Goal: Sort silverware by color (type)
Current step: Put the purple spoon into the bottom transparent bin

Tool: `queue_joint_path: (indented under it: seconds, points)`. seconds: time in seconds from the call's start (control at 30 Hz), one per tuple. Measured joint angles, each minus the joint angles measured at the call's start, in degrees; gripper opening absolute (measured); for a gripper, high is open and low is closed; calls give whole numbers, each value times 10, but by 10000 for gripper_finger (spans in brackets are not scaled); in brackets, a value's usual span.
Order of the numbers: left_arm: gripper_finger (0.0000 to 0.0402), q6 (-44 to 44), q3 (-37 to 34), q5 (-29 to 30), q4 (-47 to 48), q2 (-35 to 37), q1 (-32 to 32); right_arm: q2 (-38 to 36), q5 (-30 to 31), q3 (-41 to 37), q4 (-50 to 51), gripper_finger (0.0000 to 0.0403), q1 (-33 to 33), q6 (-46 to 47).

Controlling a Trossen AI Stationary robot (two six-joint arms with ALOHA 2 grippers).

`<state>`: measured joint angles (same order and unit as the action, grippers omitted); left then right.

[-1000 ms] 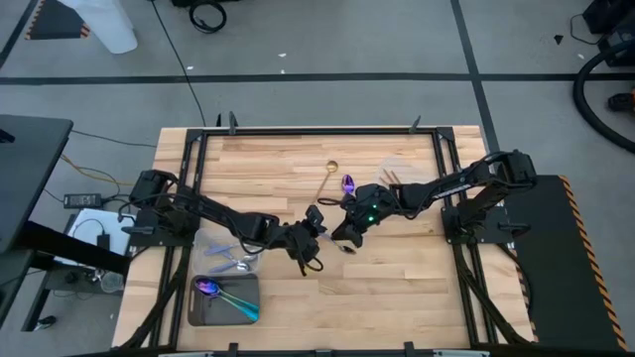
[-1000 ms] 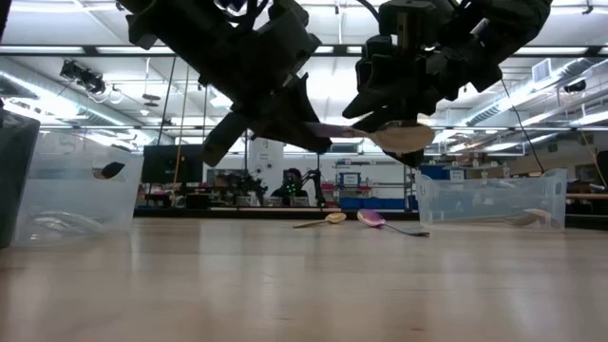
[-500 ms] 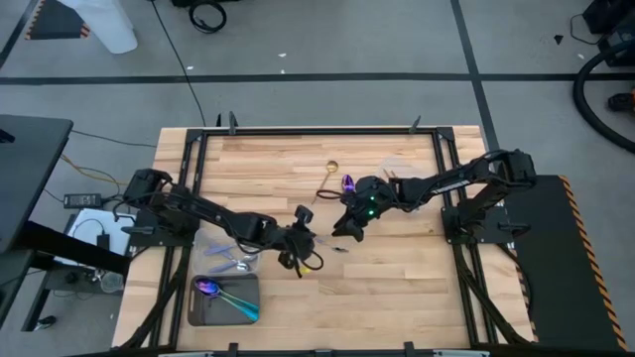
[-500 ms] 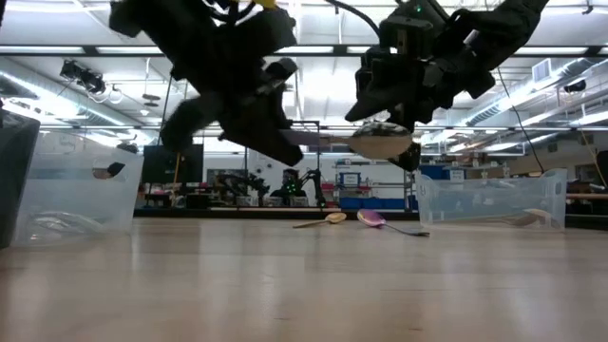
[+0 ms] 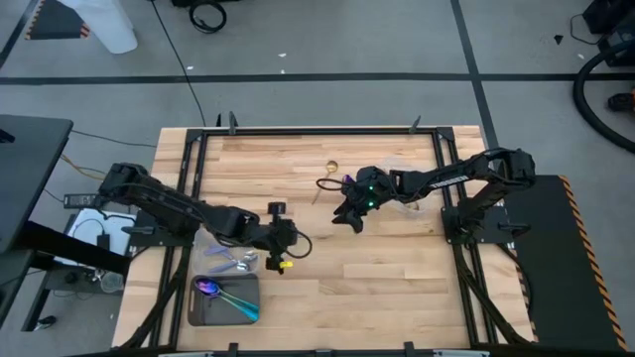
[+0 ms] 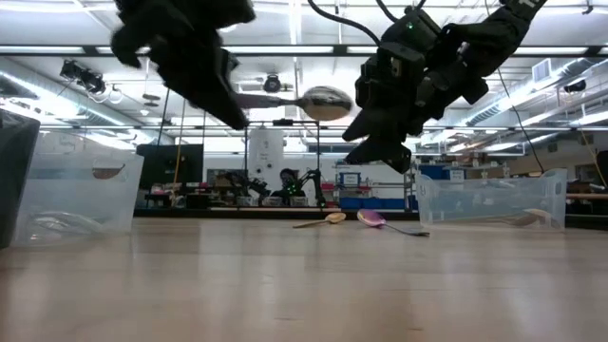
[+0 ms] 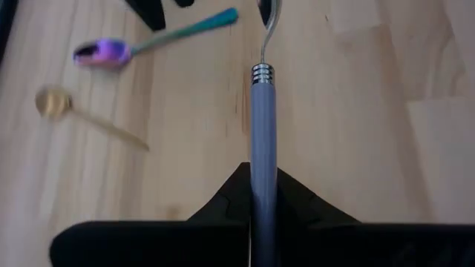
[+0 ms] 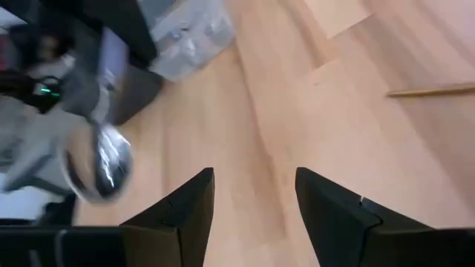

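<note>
Two claws aloft: left claw (image 7: 263, 204) clenched around lavender-handled spoon (image 7: 263, 111), right claw (image 8: 252, 204) released

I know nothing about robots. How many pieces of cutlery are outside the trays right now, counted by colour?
Gold spoon, lying on the table: 1
Purple spoon with teal handle, lying on the table: 1
Silver spoon, held in the air by the left tool: 1
Total: 3
</note>
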<state>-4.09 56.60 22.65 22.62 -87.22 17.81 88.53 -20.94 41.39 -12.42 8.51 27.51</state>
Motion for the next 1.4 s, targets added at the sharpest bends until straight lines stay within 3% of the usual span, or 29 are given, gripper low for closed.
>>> queue_joint_path:
  seconds: [0.23, 0.47, 0.77, 1.17, 1.4]
  points:
    - [29, -126, 0, 54, 128, 52, 48, 0, 53, 0, 7, 199, 3, -44]
    - [29, -326, 0, 90, 293, 109, 121, 0, 88, 0, 5, 199, -4, -63]
    - [32, -500, 0, 125, 381, 132, 223, 0, 109, 0, 5, 199, -8, -71]
    - [34, -733, 0, 121, 473, 132, 353, 0, 108, 0, 8, 199, -24, -68]
    - [35, -825, -62, 42, 451, 131, 412, 0, 108, 0, 8, 199, -25, -67]
